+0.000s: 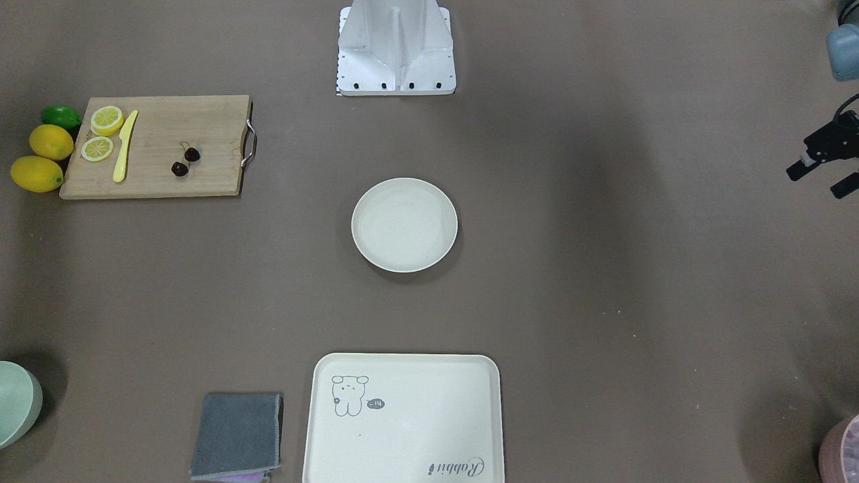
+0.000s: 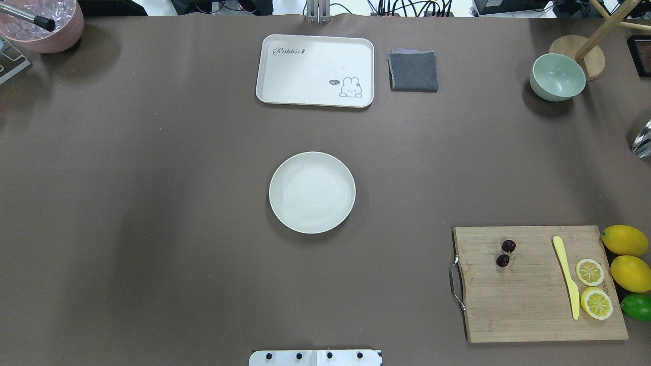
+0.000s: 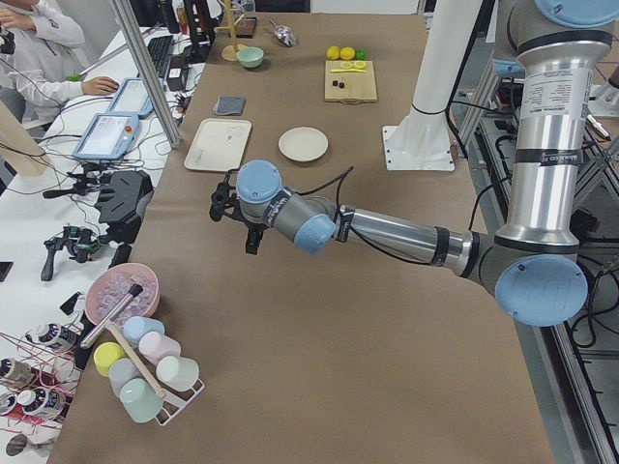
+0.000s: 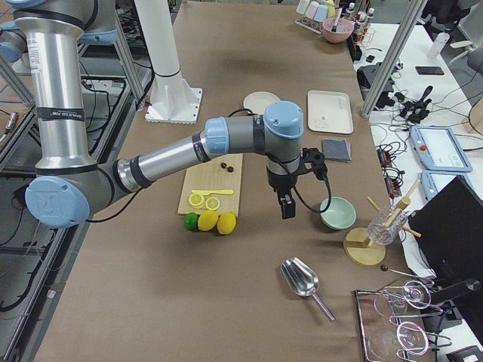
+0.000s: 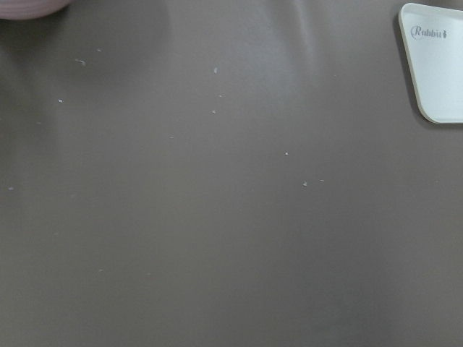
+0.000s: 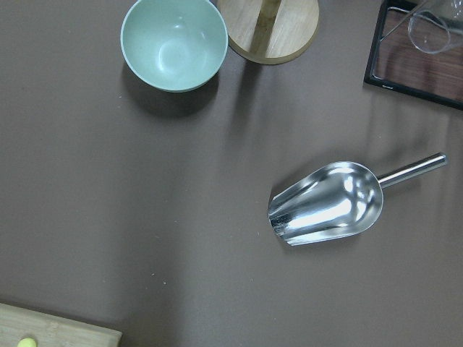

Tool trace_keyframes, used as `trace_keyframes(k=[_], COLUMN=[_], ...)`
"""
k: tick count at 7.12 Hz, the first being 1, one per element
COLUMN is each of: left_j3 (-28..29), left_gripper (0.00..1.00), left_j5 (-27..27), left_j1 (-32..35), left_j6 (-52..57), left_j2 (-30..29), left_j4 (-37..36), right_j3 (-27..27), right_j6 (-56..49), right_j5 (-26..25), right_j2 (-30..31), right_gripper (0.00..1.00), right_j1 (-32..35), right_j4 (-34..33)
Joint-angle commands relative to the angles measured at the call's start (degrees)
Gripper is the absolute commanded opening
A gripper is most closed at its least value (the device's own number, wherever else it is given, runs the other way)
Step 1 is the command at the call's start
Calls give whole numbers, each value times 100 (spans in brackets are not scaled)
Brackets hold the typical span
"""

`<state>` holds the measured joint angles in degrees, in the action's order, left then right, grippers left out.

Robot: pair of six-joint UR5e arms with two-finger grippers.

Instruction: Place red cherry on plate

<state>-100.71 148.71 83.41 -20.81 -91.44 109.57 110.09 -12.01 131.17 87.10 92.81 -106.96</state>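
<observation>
The red cherry [image 1: 186, 161] [image 2: 506, 253], a tiny dark pair joined by stems, lies on a wooden cutting board [image 1: 201, 121] [image 2: 529, 305] on the robot's right side. The round cream plate [image 1: 405, 225] [image 2: 312, 192] sits bare at mid-table. My left gripper [image 1: 817, 180] hovers far off at the table's left end, with its black fingers apart and nothing between them. My right gripper [image 4: 287, 205] hangs past the board's outer end, near the green bowl; it shows only in the exterior right view, open and empty.
On the board lie a yellow knife [image 2: 567, 277] and two lemon slices [image 2: 590, 272], with lemons [image 2: 624, 240] and a lime [image 2: 637, 306] beside it. A rabbit tray [image 2: 315, 70], grey cloth [image 2: 413, 71] and green bowl [image 2: 558, 76] line the far edge. A metal scoop [image 6: 329, 204] lies at the right end.
</observation>
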Motion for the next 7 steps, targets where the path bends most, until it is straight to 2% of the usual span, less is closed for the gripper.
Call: trace_keyframes(k=[1, 3, 4, 6, 7], left_j3=[25, 139, 270, 587, 701], left_gripper=[97, 97, 97, 97, 97], left_j5=[-9, -175, -524, -1035, -1098], left_j1=[446, 675, 842, 1028, 1080], left_j6=[1075, 1788, 2156, 2380, 2389], left_j2=[73, 441, 608, 627, 627], left_j4=[-682, -858, -876, -885, -885], right_j3=[4, -5, -13, -31, -22], right_j6=[-3, -3, 6, -3, 6], right_j5=[5, 5, -4, 5, -4], right_j2=[9, 17, 17, 70, 70], right_gripper=[100, 100, 100, 100, 100], right_j1=[0, 0, 0, 0, 0], right_j4=[0, 0, 0, 0, -9])
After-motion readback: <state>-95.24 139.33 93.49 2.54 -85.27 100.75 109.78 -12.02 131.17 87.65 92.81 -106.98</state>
